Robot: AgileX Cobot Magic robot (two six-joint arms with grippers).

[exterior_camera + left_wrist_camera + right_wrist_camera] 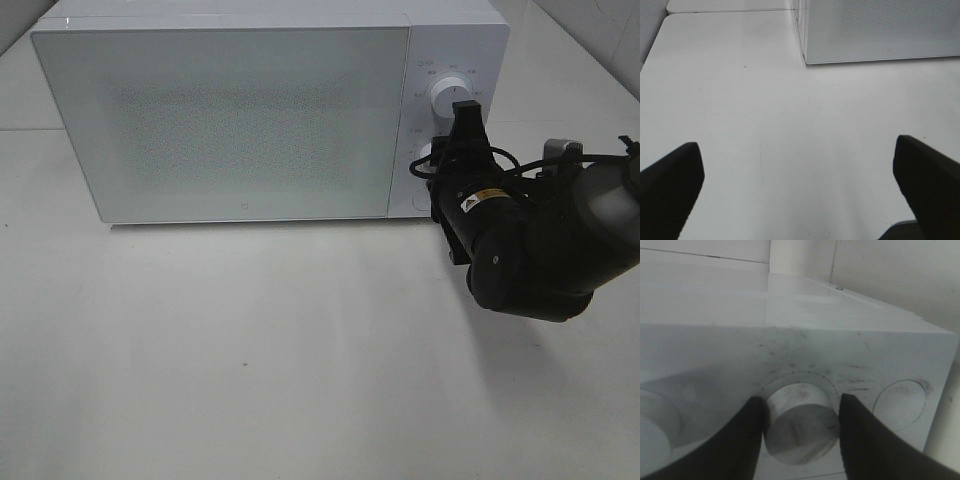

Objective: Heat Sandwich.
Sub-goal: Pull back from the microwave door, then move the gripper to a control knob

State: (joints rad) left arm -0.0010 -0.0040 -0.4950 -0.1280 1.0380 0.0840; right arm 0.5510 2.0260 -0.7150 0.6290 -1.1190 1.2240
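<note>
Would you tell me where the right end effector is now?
The right end effector is on the right of the exterior high view, at the microwave's control panel, closed on the lower knob just beneath the upper knob.

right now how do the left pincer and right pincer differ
The left pincer is wide open, holding nothing, over the table; the right pincer is closed on a dial of the microwave. Left is away from the microwave, right is at its control panel. Both have black fingers.
</note>
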